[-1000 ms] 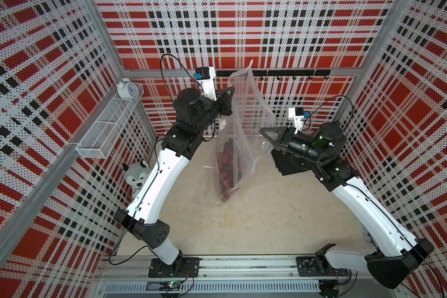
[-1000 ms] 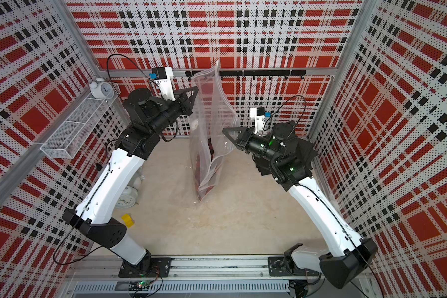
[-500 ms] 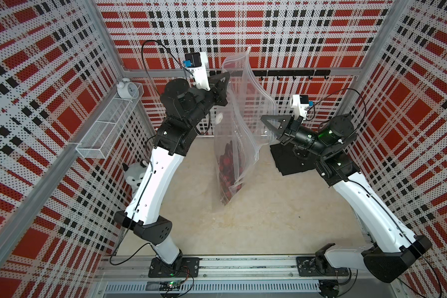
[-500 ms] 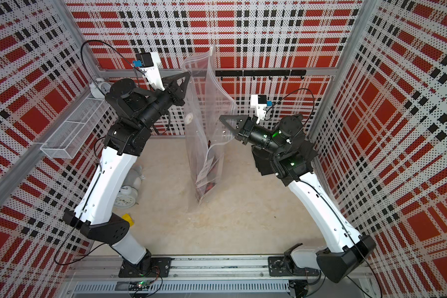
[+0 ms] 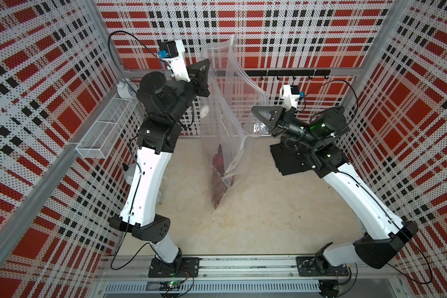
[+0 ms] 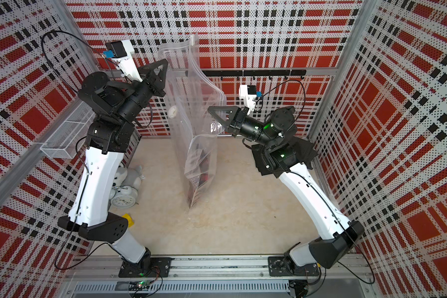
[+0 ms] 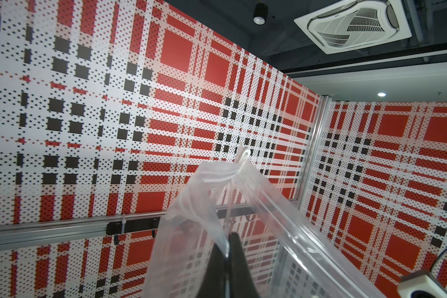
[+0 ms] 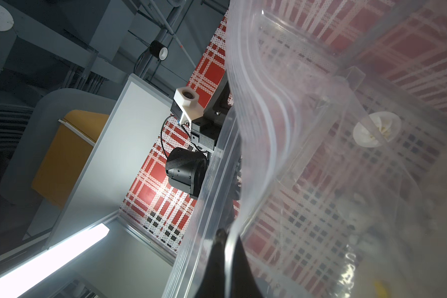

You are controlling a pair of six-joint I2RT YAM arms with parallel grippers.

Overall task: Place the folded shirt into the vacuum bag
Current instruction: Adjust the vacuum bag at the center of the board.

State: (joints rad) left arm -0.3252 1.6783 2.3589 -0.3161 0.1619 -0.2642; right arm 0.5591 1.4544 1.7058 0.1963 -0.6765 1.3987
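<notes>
In both top views your left gripper [image 5: 206, 64] and right gripper [image 5: 254, 109] hang the large transparent crinkly vacuum bag [image 5: 221, 123] by its rim. The dark red folded shirt [image 5: 218, 167] sits low inside, with beige tabletop [image 5: 269, 206] open around. Left wrist: jaws pinch the plastic edge. Right wrist: same.

Clear bag [image 5: 223, 90], white cap [image 5: 205, 111]; dark red plaid shirt [image 5: 217, 178]; red, white and black plaid walls [image 5: 294, 31]; beige table [image 5: 269, 211].
</notes>
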